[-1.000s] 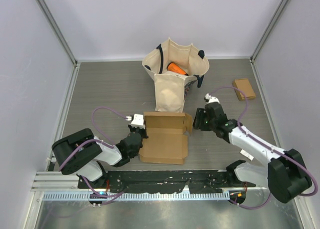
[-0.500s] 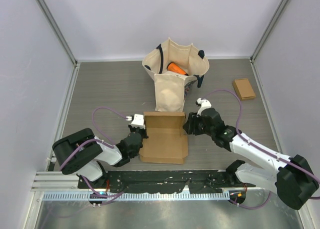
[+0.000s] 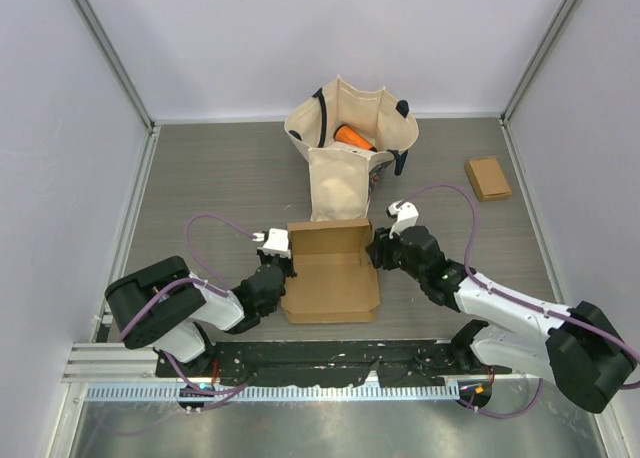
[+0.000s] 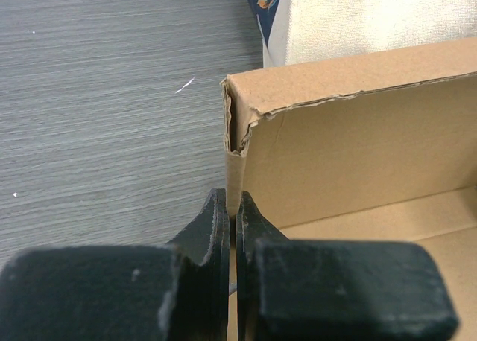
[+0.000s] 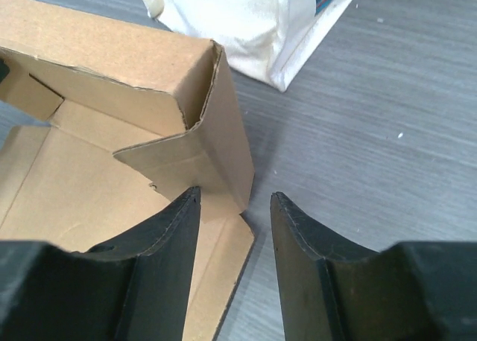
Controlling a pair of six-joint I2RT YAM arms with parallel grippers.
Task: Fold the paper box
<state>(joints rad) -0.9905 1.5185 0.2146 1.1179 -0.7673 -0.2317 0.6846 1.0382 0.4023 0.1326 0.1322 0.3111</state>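
Brown cardboard paper box (image 3: 330, 278), ragged-topped, by table (image 3: 200, 178) front edge. L gripper (image 4: 232, 207) pinches its left wall; R gripper (image 5: 235, 203) gapes astride flap, contact unclear.

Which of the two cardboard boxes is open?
The larger one, the paper box: its walls stand up and its inside shows. The small box, far off to the right, is shut flat.

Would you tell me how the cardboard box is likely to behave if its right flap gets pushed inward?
Likely light and thin: the left gripper pinches a wall of the cardboard box between nearly closed fingers, which probably stops it sliding. The right flap is bent at its crease, so it should hinge easily. The frayed corner suggests it crumples under hard pushing.
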